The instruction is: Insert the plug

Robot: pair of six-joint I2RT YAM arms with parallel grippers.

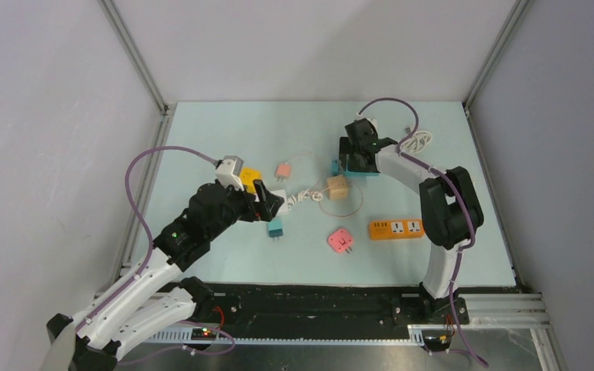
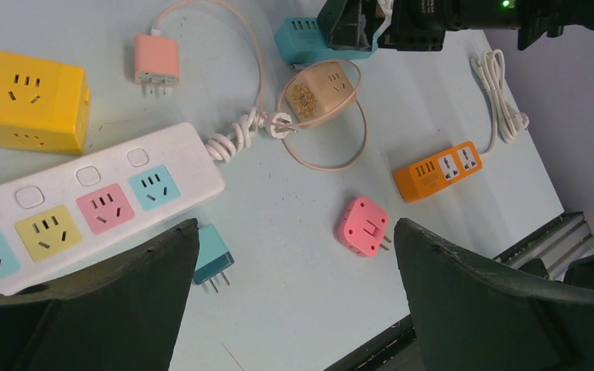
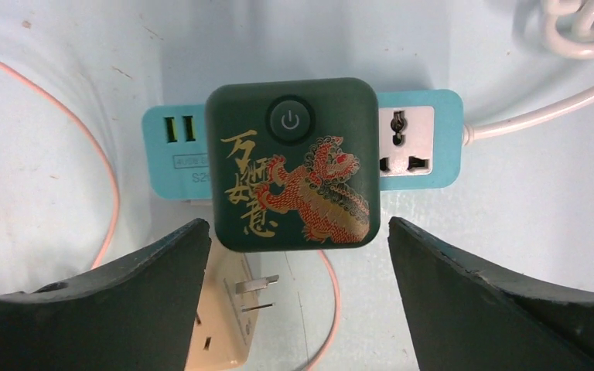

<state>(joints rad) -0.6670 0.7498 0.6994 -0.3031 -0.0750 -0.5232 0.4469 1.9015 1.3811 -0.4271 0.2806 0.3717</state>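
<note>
Plug [image 3: 290, 164] within parted right pincer [image 3: 298, 232]

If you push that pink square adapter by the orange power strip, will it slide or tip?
The pink adapter looks like a rigid, blocky plastic shell, so it is probably light and stiff. It lies low, so tipping seems unlikely; its prongs may catch and make it pivot.

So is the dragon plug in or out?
In, it looks like: the dragon plug sits flat on the blue socket block, covering its middle. The right gripper is open, clear of it.
</note>
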